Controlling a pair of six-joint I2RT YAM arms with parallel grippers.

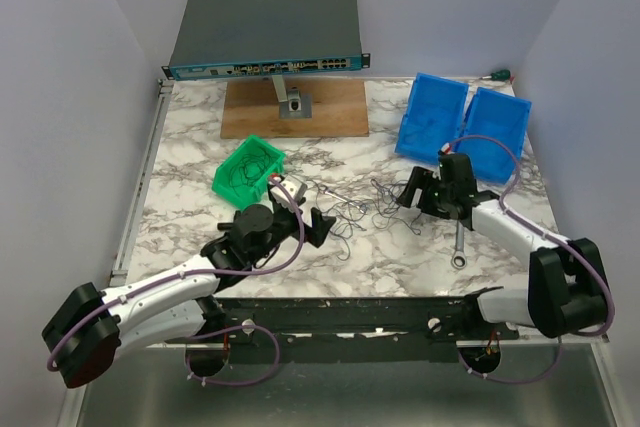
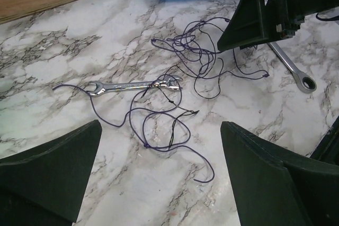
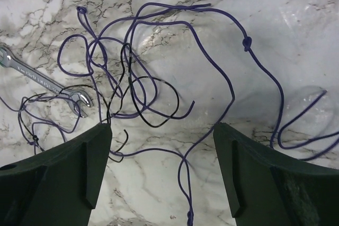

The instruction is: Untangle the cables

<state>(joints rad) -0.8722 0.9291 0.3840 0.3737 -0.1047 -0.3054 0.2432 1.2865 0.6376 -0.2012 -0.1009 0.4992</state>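
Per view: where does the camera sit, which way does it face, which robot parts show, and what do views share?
Top external: above, behind the bases, looking down on the table; left arm and right arm show.
Left wrist: high, facing across cables toward the right pincer; own fingers below.
Right wrist: looking down on the cables; own fingers below.
Shared: both wrist views show cables and open-end wrench.

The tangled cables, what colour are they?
The cables are mostly purplish-blue, with a little black mixed in. The right wrist view shows them best.
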